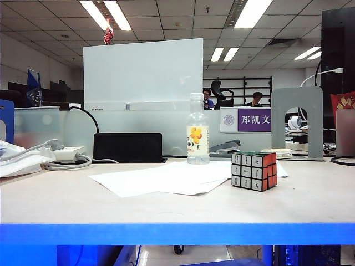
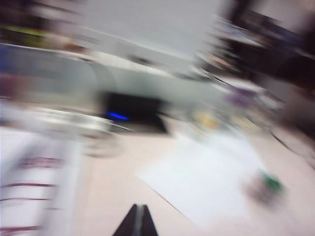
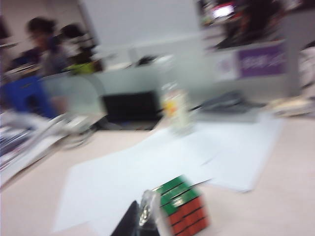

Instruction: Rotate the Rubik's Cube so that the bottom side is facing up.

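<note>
Rubik's Cube [image 1: 254, 171]: stands on the counter [image 1: 166, 208], right of centre in the exterior view, white face toward the camera, red face on its right side, green on top. Its near corner touches or overlaps the edge of the paper sheets [image 1: 166, 177]; which one, cannot tell.
Clear bottle [image 1: 197, 136]: upright behind the paper, left of the cube and well apart from it.
Black box [image 1: 127, 147]: at the back of the counter, left of the bottle.
Left gripper [image 2: 137, 221]: fingertips nearly together, most likely on something thin that cannot be made out. Left wrist view is heavily blurred; the cube is only a smear of green, well apart from the tips, across the paper.
Right gripper [image 3: 142, 216]: in the air, well above the height of the cube [image 3: 183, 205]. It is shut, holding nothing.
Exterior view: neither arm shows.
</note>
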Controlling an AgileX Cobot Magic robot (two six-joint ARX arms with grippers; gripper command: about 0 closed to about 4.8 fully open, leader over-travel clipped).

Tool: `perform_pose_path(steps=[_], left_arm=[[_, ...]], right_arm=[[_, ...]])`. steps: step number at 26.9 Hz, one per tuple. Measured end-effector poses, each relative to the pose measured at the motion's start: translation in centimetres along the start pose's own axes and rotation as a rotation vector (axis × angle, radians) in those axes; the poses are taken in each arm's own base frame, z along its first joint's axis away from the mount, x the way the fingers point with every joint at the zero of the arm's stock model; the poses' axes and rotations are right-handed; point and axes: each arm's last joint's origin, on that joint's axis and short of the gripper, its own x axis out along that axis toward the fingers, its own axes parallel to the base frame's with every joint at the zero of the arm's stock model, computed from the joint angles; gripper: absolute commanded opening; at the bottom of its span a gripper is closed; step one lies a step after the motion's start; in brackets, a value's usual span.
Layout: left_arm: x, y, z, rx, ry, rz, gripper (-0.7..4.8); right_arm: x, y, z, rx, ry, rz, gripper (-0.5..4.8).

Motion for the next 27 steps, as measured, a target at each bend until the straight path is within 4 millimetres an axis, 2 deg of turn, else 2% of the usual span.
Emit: perform_pose_path(steps=[1, 4, 6, 10, 12, 14, 15, 16, 18, 27], left_arm=[[0.8, -0.4, -0.6, 0.075, 0.054, -0.145, -0.06], [2.1, -0.2, -1.1, 0.144, 0.107, -0.33, -0.06], [3.5, -0.6, -1.7, 0.163, 0.171, -0.536, -0.06], [3.3, -1.1, -2.6, 0.153, 0.252, -0.617, -0.06], [3.4, -0.9, -2.5, 0.143, 0.24, -0.586, -0.06], [3.7, -0.5, -2.3, 0.169, 0.119, -0.39, -0.06], [3.9, 0.2, -2.1, 0.209, 0.0, -0.189, -0.06], [4.0, 0.6, -2.1, 0.246, -0.026, -0.143, -0.06], [4.0, 1.6, -1.4, 0.312, -0.035, -0.128, -0.06], [3.8, 5.0, 1.6, 0.277, -0.037, -0.085, -0.06]], right_arm=[[0.0, -0.1, -0.6, 0.01, 0.005, 0.017, -0.04], [0.1, -0.2, -1.1, 0.016, 0.012, -0.001, -0.01], [0.1, -0.4, -1.4, 0.021, 0.033, -0.047, -0.01], [0.0, -0.5, -2.0, 0.03, 0.092, -0.071, -0.01], [-0.1, -0.5, -2.3, 0.035, 0.122, -0.058, -0.01], [-0.2, -0.5, -2.4, 0.036, 0.131, -0.062, -0.01], [-0.2, -0.6, -2.5, 0.037, 0.135, -0.068, -0.01], [-0.2, -0.6, -2.5, 0.037, 0.136, -0.069, -0.01], [-0.2, -0.6, -2.5, 0.036, 0.136, -0.072, -0.01], [-0.2, -0.6, -2.4, 0.036, 0.132, -0.075, -0.01]])
